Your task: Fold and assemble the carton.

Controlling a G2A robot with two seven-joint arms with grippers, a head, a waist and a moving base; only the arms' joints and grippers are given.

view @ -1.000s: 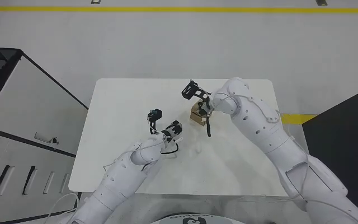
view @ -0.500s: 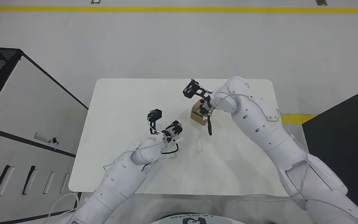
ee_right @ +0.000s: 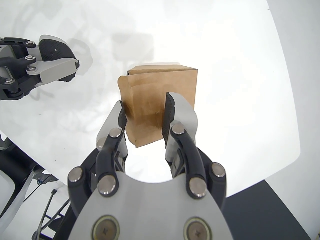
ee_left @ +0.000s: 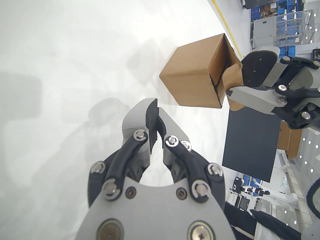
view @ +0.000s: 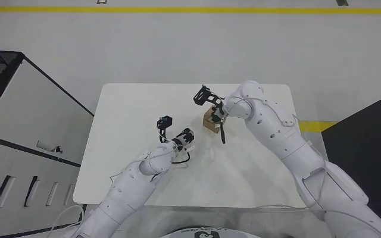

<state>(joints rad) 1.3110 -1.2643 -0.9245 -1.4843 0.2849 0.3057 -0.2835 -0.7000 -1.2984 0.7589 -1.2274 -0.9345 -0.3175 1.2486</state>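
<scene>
plain brown carton (ee_left: 190, 86), white table (view: 137, 119), yellow floor line (view: 190, 9)

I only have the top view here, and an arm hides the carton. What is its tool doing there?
Observer: The right tool holds the carton by its end flap, between its fingers.
Operator: And the other tool?
Observer: The left tool is shut, empty, apart from the carton.
Operator: How far along is the carton?
Observer: It is squared into a box; that flap sticks out, not tucked in.
</scene>
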